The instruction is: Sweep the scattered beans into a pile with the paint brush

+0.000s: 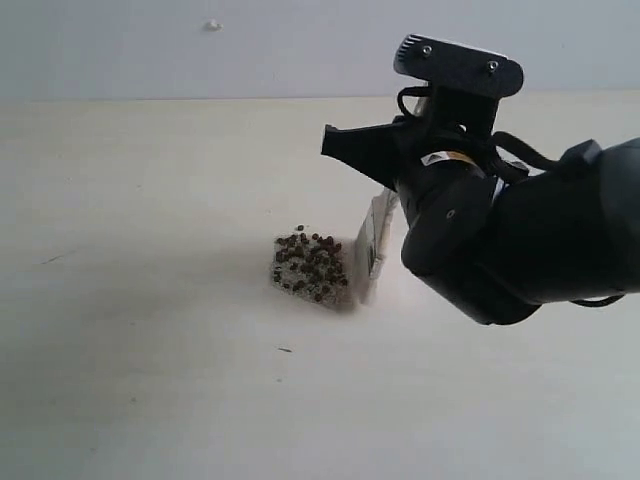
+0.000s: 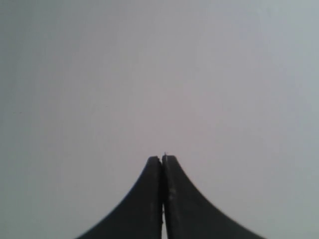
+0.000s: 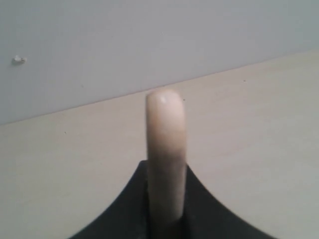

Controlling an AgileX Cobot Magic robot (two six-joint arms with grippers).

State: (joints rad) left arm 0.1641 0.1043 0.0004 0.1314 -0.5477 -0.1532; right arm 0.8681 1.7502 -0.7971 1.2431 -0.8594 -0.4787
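Observation:
The beans (image 1: 311, 267) lie bunched in a small patch on the pale table, dark reddish-brown and mixed with whitish crumbs. The paint brush (image 1: 373, 246) stands right of that patch, its pale bristles down on the table against the patch's right edge. My right gripper (image 3: 166, 172) is shut on the brush's light wooden handle (image 3: 165, 149), whose rounded end sticks out past the fingers. In the exterior view the right arm (image 1: 500, 240) hides the handle. My left gripper (image 2: 162, 158) is shut with nothing in it and faces a blank grey surface; it does not appear in the exterior view.
The pale table (image 1: 150, 350) stretches left and toward the front of the beans. A grey wall (image 1: 200, 50) runs along its far edge with a small white mark (image 1: 212, 25). A tiny dark speck (image 1: 285, 349) lies in front of the beans.

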